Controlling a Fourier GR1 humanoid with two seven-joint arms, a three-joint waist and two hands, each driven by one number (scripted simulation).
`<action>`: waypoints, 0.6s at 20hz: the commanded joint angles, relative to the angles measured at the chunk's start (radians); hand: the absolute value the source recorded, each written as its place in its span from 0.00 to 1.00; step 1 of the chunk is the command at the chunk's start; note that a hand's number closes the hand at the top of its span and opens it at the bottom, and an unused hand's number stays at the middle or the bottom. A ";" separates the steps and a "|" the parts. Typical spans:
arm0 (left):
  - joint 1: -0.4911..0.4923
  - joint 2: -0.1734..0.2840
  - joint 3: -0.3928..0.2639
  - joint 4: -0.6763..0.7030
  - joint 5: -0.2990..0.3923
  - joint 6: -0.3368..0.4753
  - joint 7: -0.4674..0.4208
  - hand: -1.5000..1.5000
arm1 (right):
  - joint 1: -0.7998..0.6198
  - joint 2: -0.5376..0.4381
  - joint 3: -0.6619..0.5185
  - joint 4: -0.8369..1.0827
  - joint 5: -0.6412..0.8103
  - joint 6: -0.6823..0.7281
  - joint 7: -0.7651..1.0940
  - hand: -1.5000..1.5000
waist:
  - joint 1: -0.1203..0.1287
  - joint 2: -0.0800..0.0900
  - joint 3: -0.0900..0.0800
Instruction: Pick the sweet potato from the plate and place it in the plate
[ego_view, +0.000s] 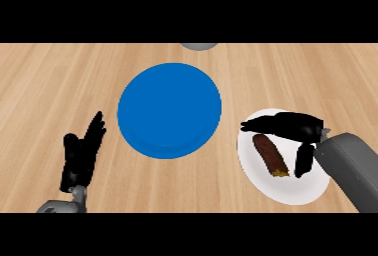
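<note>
Presently, on a light wooden counter (59, 75):

Blue plate (170, 110): round, bare, near the middle of the view, between the two hands.

White plate (295, 187): to the right of the blue one and apart from it, partly covered by the right hand and forearm.

Sweet potato (270, 155): long, reddish brown, lying lengthwise on the white plate, left of its middle, with a paler cut end toward the view's lower edge.

Right hand (289, 125): black, over the far rim of the white plate, fingers stretched leftward above the potato's far end, thumb hanging down just beside the potato on its right. Fingers spread, not closed on anything; contact with the potato cannot be told.

Left hand (81, 152): black, at the view's lower left, well apart from both plates, fingers straight and pointing up, at rest.

Grey object (199, 45): at the counter's far edge, only partly in view.
</note>
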 joint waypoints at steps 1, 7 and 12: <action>-0.036 -0.021 0.016 0.079 -0.015 -0.012 -0.033 0.50 | -0.009 0.039 0.000 0.062 0.058 0.028 -0.074 0.00 | -0.001 0.001 0.000; 0.020 -0.018 0.021 -0.008 -0.026 -0.016 -0.003 0.50 | 0.018 0.022 0.004 -0.007 0.097 0.010 -0.123 1.00 | -0.002 -0.001 0.000; -0.015 -0.014 0.057 0.034 -0.011 -0.055 -0.016 0.50 | -0.051 0.056 -0.059 0.132 0.134 -0.072 -0.212 1.00 | 0.000 0.001 0.000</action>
